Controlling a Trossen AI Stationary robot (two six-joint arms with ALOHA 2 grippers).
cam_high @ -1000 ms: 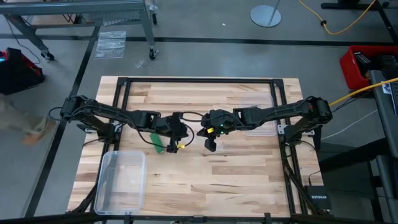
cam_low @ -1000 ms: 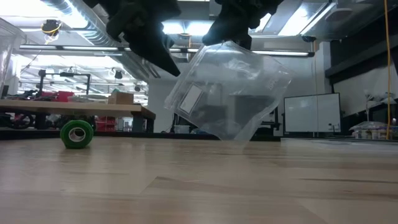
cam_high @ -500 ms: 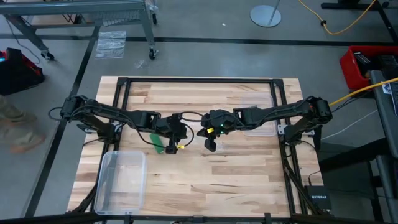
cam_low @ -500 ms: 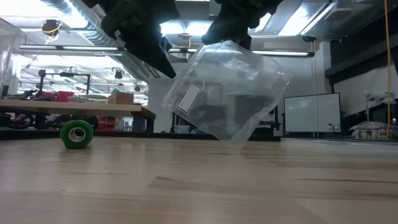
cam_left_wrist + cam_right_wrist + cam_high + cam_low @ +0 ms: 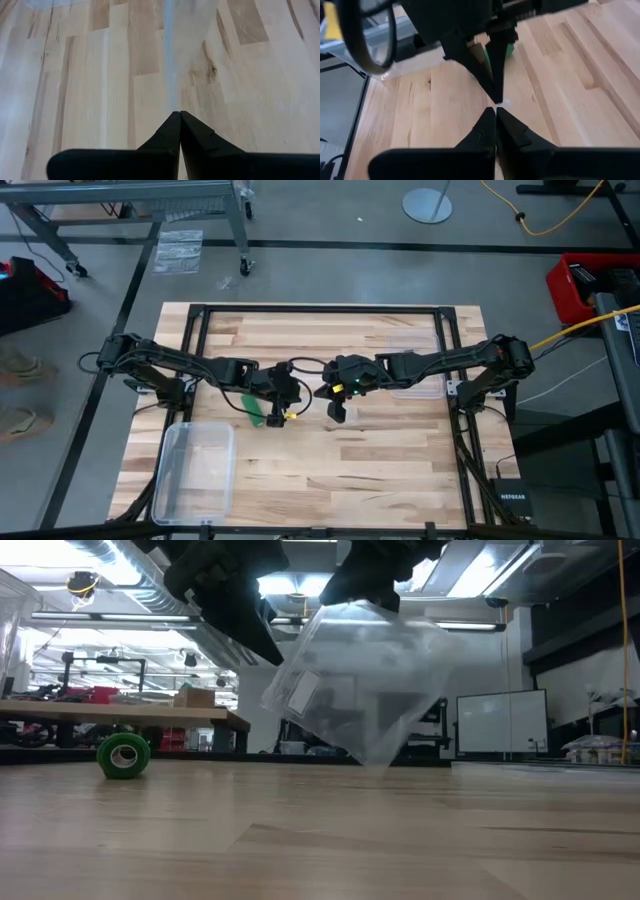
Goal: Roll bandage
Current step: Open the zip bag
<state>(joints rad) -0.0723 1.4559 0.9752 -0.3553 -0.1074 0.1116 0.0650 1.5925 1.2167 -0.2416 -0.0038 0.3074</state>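
1. Step in hand: by judgement, bag handling ahead of the rolling. Both claws are raised above mid-tabletop (image 5: 400, 450) with a clear plastic bag (image 5: 365, 690) hanging between them; the bandage itself is untouched.
2. Left claw (image 5: 290, 392): fingers pressed fully together, as its wrist view shows. The low view shows it at the bag's upper edge, apparently pinching the film.
3. Right claw (image 5: 335, 392): fingers likewise closed tip to tip, gripping the bag's top edge at the other corner. The two claws stand near each other, tips almost meeting in the right wrist view.
4. Bag: tilted, lower corner hanging just above the tabletop; a pale label shows on its face. Whether it holds anything cannot be told.
5. Bandage (image 5: 254, 409): bright green, on the tabletop just beside and below the left claw. From above it reads as a short piece, long axis running diagonally. In the low view it shows as a small roll standing on its edge, open core facing the camera.
6. Box (image 5: 196, 468): clear plastic, near the front left corner, well apart from the claws.
7. Next move, by judgement: set the bag down or release it to free a claw, then reach for the bandage.
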